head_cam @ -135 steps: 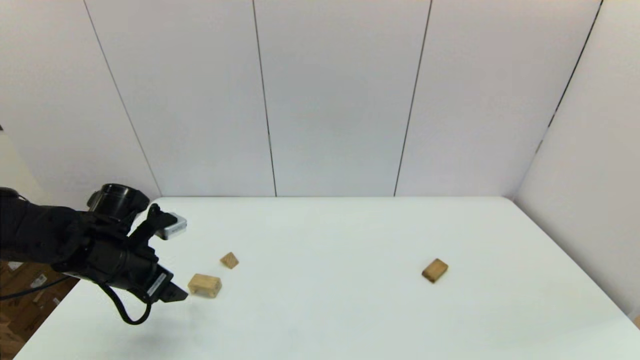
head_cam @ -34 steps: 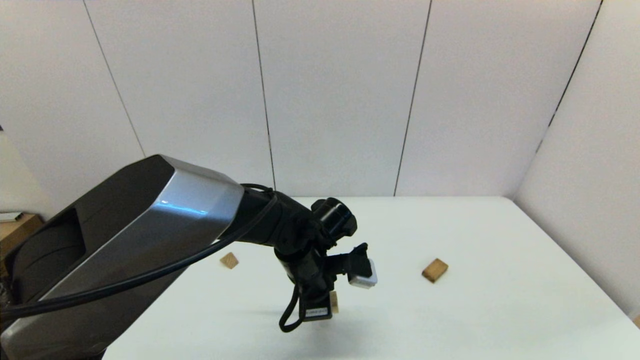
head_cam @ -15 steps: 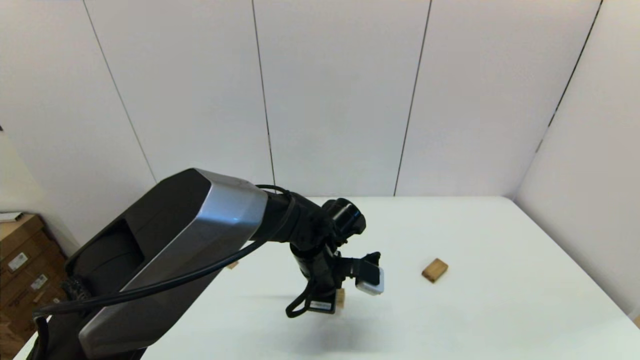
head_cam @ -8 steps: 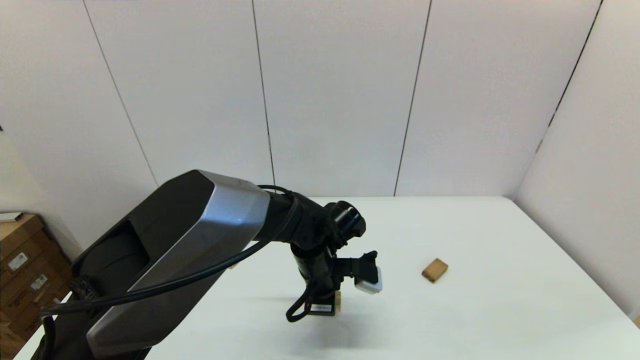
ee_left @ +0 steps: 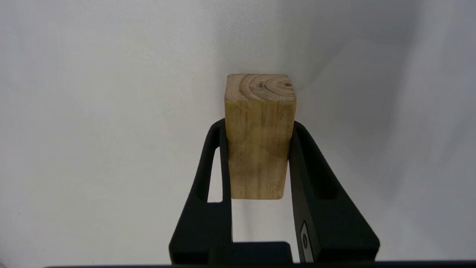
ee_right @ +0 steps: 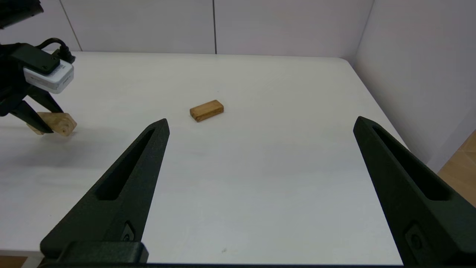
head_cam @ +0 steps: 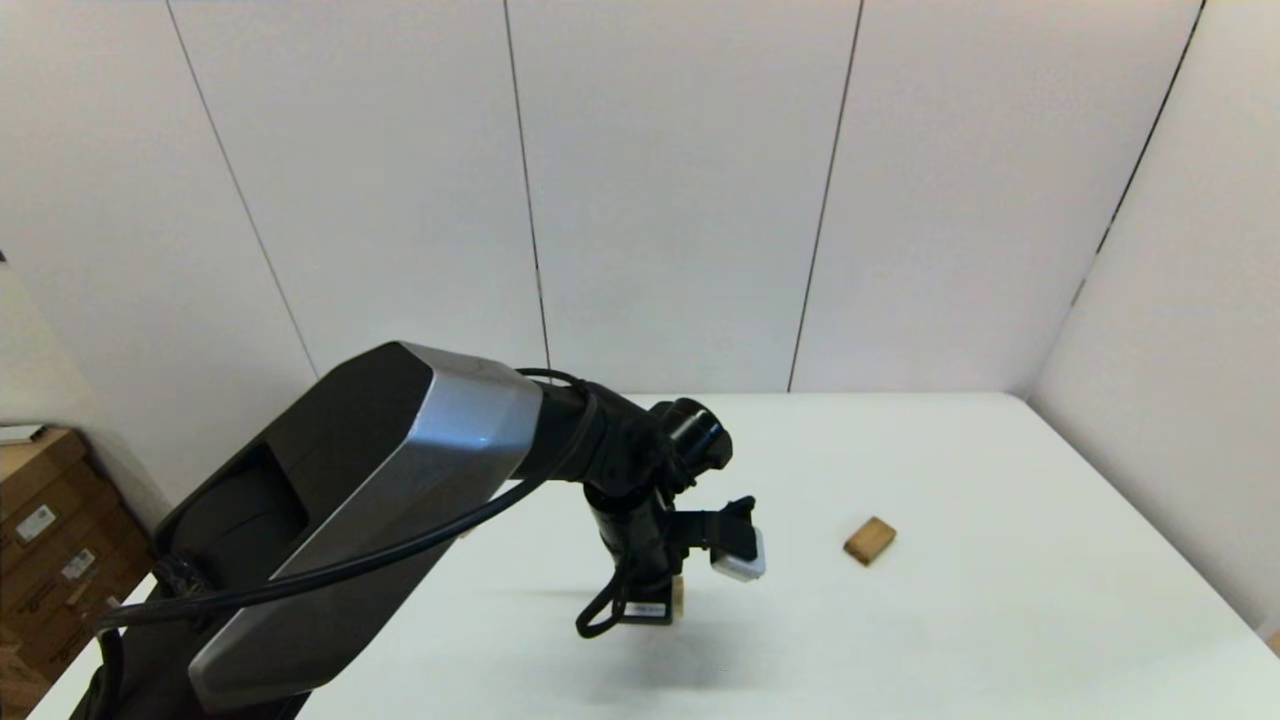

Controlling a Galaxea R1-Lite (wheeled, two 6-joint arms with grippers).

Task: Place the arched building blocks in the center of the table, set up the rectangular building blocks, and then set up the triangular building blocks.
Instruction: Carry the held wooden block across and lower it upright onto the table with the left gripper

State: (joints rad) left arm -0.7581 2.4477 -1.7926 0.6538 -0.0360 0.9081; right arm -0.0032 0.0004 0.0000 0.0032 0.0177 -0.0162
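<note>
My left gripper (head_cam: 652,604) is shut on the arched building block (ee_left: 260,137), a chunky light-brown piece gripped by its two flat sides, low over the middle of the white table (head_cam: 1000,620). Only a sliver of that block (head_cam: 678,596) shows beside the wrist in the head view. I cannot tell whether it touches the tabletop. The rectangular building block (head_cam: 869,540) lies flat to the right of centre, also the flat slab (ee_right: 206,110) in the right wrist view. My left arm hides the triangular building block. My right gripper (ee_right: 261,122) hangs open near the table's front right.
Cardboard boxes (head_cam: 40,540) stand on the floor past the table's left edge. White wall panels close the back and right sides. The big left arm link (head_cam: 350,520) covers the table's left part.
Since 9 s ago my left gripper has taken the arched block from the left side and carried it to the middle. In the last second it only shifted slightly right.
</note>
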